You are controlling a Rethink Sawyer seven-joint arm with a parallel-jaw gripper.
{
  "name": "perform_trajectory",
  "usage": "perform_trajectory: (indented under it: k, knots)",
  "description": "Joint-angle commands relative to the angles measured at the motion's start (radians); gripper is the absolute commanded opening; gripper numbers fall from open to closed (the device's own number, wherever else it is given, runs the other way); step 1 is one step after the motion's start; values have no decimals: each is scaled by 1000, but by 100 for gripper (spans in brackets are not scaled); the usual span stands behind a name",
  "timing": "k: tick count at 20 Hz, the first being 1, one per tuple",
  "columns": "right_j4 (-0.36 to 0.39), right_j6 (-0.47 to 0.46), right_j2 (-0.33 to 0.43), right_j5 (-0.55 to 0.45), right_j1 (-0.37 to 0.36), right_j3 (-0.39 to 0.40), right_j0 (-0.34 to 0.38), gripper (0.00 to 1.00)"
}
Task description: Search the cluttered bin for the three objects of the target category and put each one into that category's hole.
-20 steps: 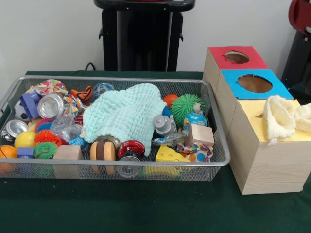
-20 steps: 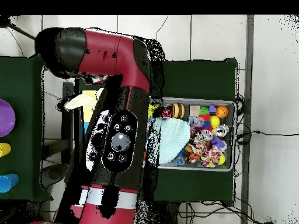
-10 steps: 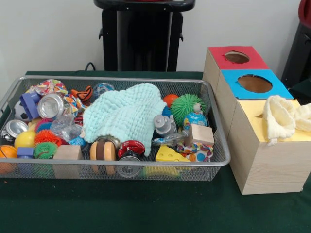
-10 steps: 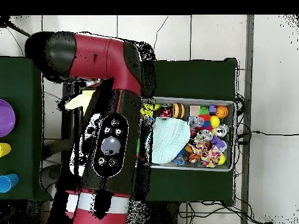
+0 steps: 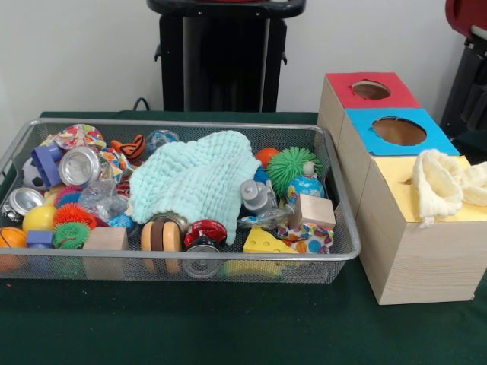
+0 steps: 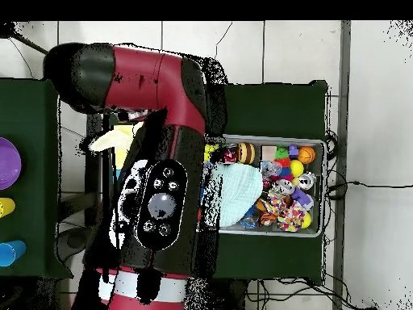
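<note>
No text, label, brand name, number or sign can be read in either view. The patterned ball [image 5: 307, 187] and the printed fabric pieces in the wire bin [image 5: 344, 247] carry coloured markings, but nothing on them resolves into letters. The red, blue and yellow tops of the wooden boxes [image 5: 415, 255] at the worktop's edge are plain. The robot arm [image 6: 161, 194] shows round buttons in the overhead view, with no legible marking on them.

Wire-mesh metal bin [image 5: 338, 228], crinkled mint cloth [image 5: 198, 179], matt wooden boxes [image 5: 418, 258].
</note>
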State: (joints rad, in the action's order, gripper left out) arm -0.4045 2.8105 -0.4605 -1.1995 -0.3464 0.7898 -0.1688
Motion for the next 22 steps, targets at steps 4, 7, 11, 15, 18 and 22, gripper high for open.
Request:
perform_trajectory:
  k: [4,7,11,15,18,22]
  knots:
    - [68,-51,84,-11,-3,117,50,0]
    - [73,-63,91,-4,-3,119,56,0]
    - [83,-85,111,19,6,115,68,0]
    - [89,-111,139,69,17,127,81,0]
    - [85,-118,159,102,13,152,83,0]
    - [95,-122,171,121,13,162,82,0]
